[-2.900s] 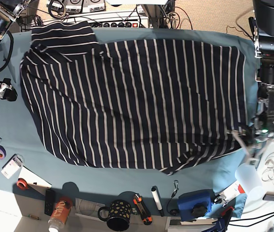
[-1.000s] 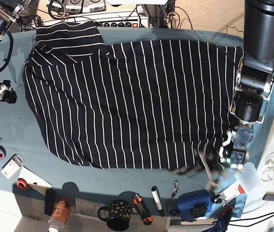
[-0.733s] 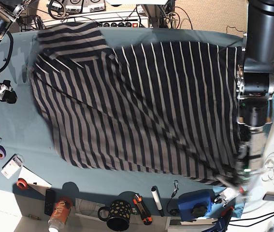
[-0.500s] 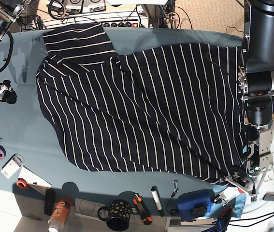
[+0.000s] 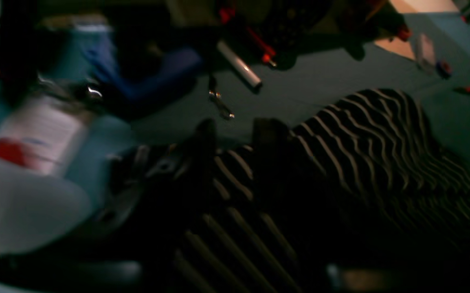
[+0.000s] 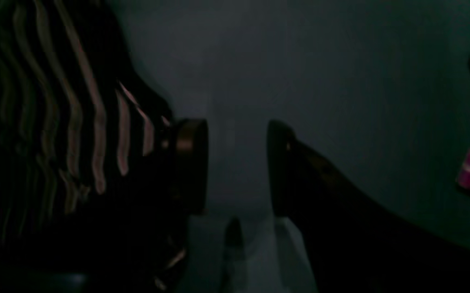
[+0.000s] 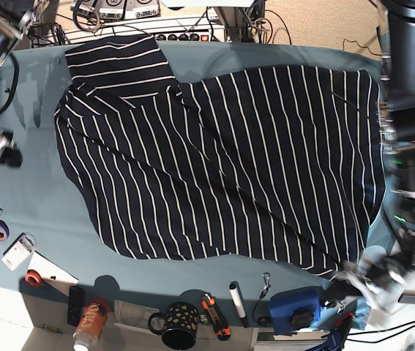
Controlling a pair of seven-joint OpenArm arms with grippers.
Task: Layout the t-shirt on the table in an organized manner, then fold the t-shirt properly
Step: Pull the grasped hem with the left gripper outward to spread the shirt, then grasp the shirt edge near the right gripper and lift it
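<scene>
- The base camera looked straight down from high above the table (image 7: 214,53), taking in the whole t-shirt (image 7: 222,161).
- The left wrist camera sat low and close, blurred, facing the shirt's edge (image 5: 365,134) and a marker (image 5: 239,69) at 12 o'clock; both showed in the base view.
- The right wrist camera, dark and close, faced bare table (image 6: 300,61), with stripes at 9 o'clock.

Dim, blurred wrist views; bright overhead.
</scene>
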